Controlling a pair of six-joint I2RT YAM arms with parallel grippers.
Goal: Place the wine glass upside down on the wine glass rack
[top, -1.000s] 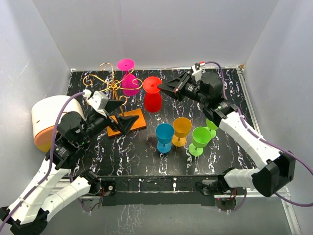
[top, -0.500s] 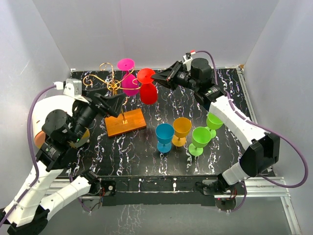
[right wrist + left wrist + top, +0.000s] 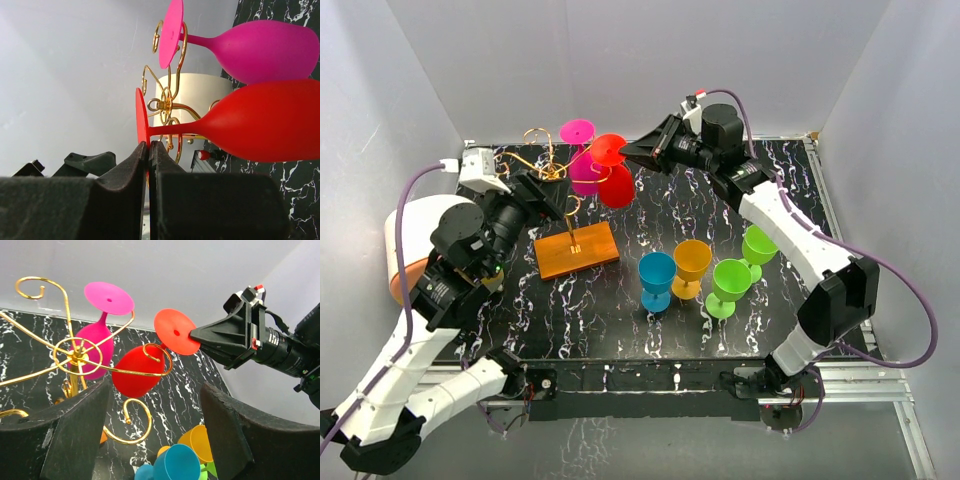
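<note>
At back of counter (image 3: 620, 320), beside rack (image 3: 545, 165): right claw (image 3: 628, 150) pinched shut on foot edge of red wine glass (image 3: 616, 182). Glass tilted, foot up toward claw, bowl lower, stem at curled gold arm, next to hanging pink glass (image 3: 583, 168). Left claw (image 3: 560, 197) spread apart just short of rack arms, gripping nothing.
</note>
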